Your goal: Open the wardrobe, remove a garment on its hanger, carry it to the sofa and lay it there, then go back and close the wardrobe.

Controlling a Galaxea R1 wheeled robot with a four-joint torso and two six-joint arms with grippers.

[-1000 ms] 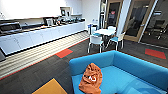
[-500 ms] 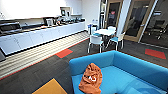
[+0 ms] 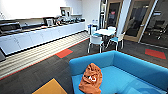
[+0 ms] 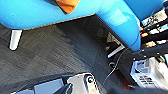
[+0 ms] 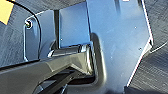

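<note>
The bright blue sofa (image 3: 140, 67) stands close in front of me in the head view. The garment (image 3: 91, 78), an orange hooded sweatshirt with a small white print, lies crumpled on the seat against the left armrest. In the left wrist view the sofa's underside edge (image 4: 37, 12) runs across above the dark carpet. An orange corner of the garment (image 4: 67, 5) shows above that edge, and a white sofa leg (image 4: 15, 38) stands on the floor.
A white round table (image 3: 105, 32) with white-and-teal chairs (image 3: 96, 41) stands beyond the sofa. A long white counter (image 3: 42, 35) lines the left wall and glass doors (image 3: 138, 20) the right. A yellow panel (image 3: 50, 87) lies near left. A cable (image 4: 113, 66) trails on the carpet.
</note>
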